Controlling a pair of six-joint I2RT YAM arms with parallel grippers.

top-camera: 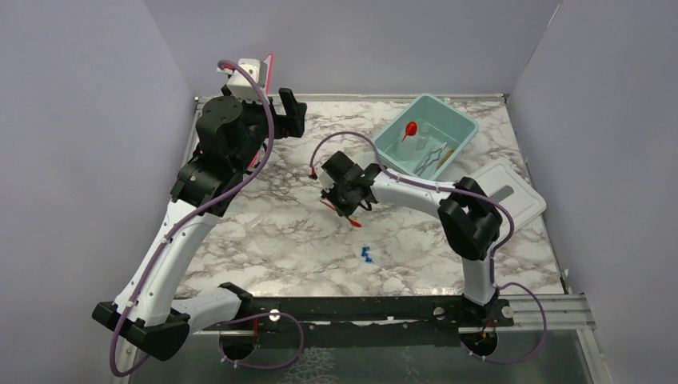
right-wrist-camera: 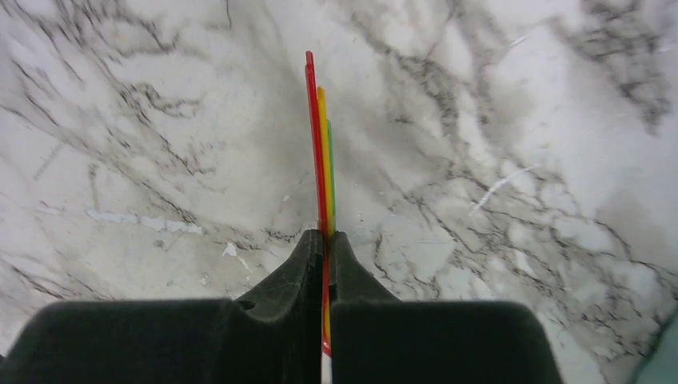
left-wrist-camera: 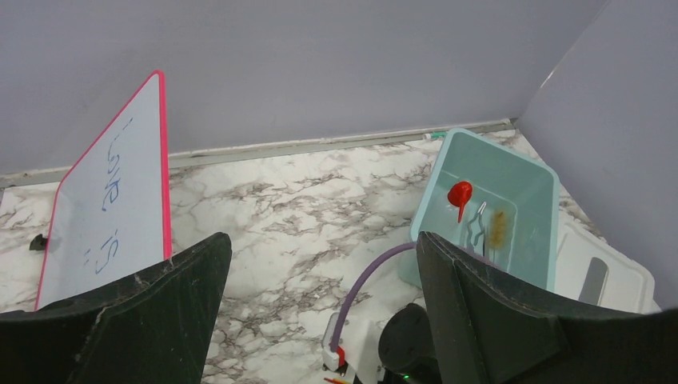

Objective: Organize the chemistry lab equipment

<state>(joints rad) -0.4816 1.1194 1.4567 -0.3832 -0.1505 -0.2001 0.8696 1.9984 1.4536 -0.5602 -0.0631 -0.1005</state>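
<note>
A few blue-capped tubes [top-camera: 366,254] lie loose on the marble table [top-camera: 264,248], nearest the arm bases and well apart from everything else. Just beyond them the right hand [top-camera: 349,200] hangs low over the middle of the table, clenched on a thin red-orange spatula [top-camera: 352,222]. In the right wrist view its two fingers [right-wrist-camera: 272,320] are pressed together. The spatula [right-wrist-camera: 312,120] is pinched edge-on between them and sticks straight out over the marble. A yellow strip and a green strip lie tight against its side. Whether its tip touches the table cannot be told.

Farther back on the right stands a pale teal tub [top-camera: 460,120]. Its white lid [top-camera: 512,200] lies flat on the table just beside the tub's near right side. Inside the tub lie a red funnel [top-camera: 410,128], metal tongs [top-camera: 430,162] and a tan brush [top-camera: 445,158], all close together. The left wrist view shows the tongs and brush side by side, just past the funnel.

At the far left the left hand [top-camera: 289,112] is raised above the table. Its fingers [left-wrist-camera: 152,312] are spread wide with nothing between them, and they frame bare marble in its own view. Beside it, by the back wall, a pink-edged whiteboard [left-wrist-camera: 112,200] stands tilted, with blue writing on its face.
</note>
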